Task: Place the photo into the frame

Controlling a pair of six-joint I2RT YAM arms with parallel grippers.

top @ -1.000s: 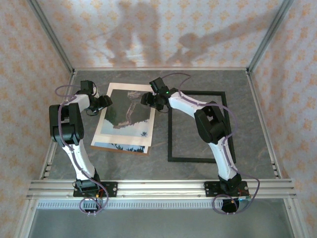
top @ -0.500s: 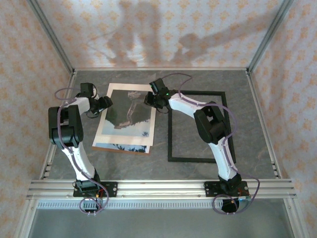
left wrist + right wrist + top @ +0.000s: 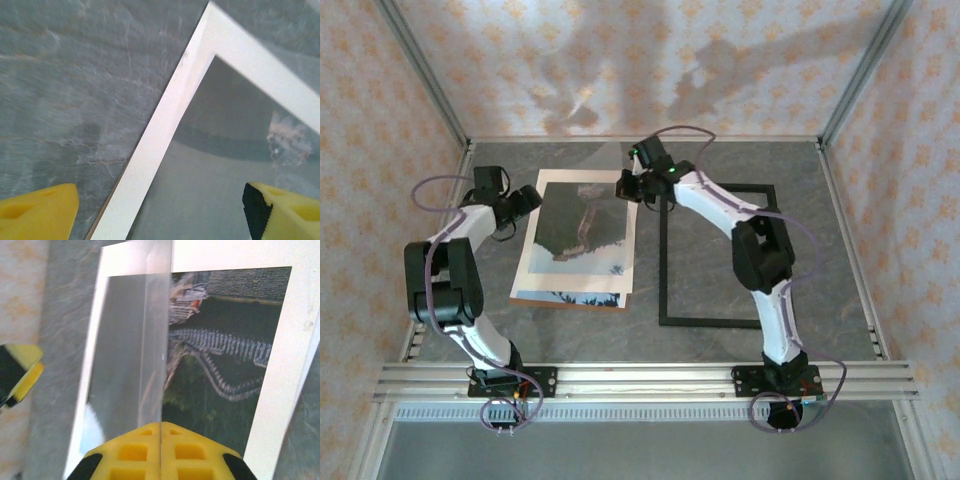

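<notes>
Grey marbled tabletop (image 3: pixel 840 250), walled in by orange-flowered paper, is carrying the photo (image 3: pixel 582 232) left of centre in the top view. It is lying face up just beside, not inside, the frame (image 3: pixel 715 321), which is lying flat to its right. Left gripper (image 3: pixel 160 215) is hovering with jaws spread wide and empty over the white border near the photo's upper-left corner, while right gripper (image 3: pixel 160 452) is pinching its yellow fingers (image 3: pixel 130 455) tight on the edge of a clear sheet (image 3: pixel 127 350) standing up across the print's left half in the right wrist view.
</notes>
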